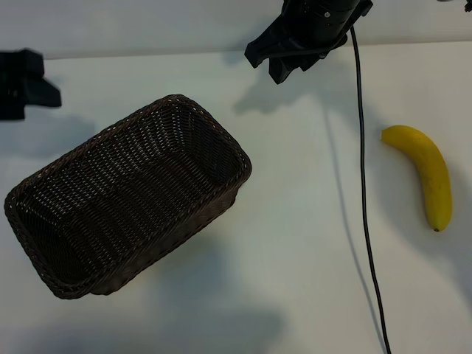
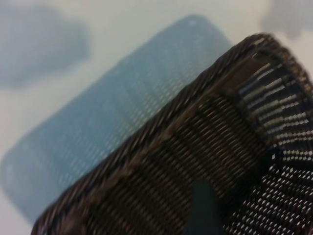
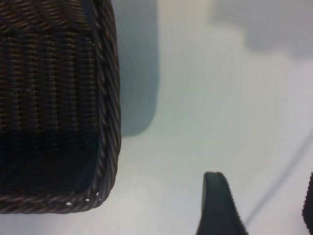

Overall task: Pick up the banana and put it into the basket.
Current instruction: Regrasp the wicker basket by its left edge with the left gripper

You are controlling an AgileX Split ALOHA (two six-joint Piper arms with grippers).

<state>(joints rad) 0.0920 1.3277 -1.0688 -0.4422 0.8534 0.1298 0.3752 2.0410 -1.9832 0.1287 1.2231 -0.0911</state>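
**Banana untouched, right arm nearest: the reach comes first**

While the banana lies alone on the white table at the far right of the exterior view, nothing holds it and nothing is close to it. The basket sits empty and at an angle on the left half of the table, well apart from the fruit, with a black cable running down the table between the two.

The right gripper hangs at the top of that view, above bare table between basket and banana, its fingers standing apart with nothing between them. The left gripper is at the left edge, near the basket's far corner; its wrist camera sees the basket's braided rim and woven sides, with white table beyond, and its jaws read as open and empty.

The step in hand appears to be the left arm's approach to the basket, while the right arm, the better placed for the banana, stays still. To pick up the fruit well, the right gripper should travel across the cable toward the banana, then turn so its fingers span the fruit's narrow width rather than its length. Coming down over the thick middle of the curve, not the tapering dark tip, should give a balanced hold. The smooth skin may slip, so the fingers should settle low around the body before closing, and the lift should clear the basket's rim before crossing.
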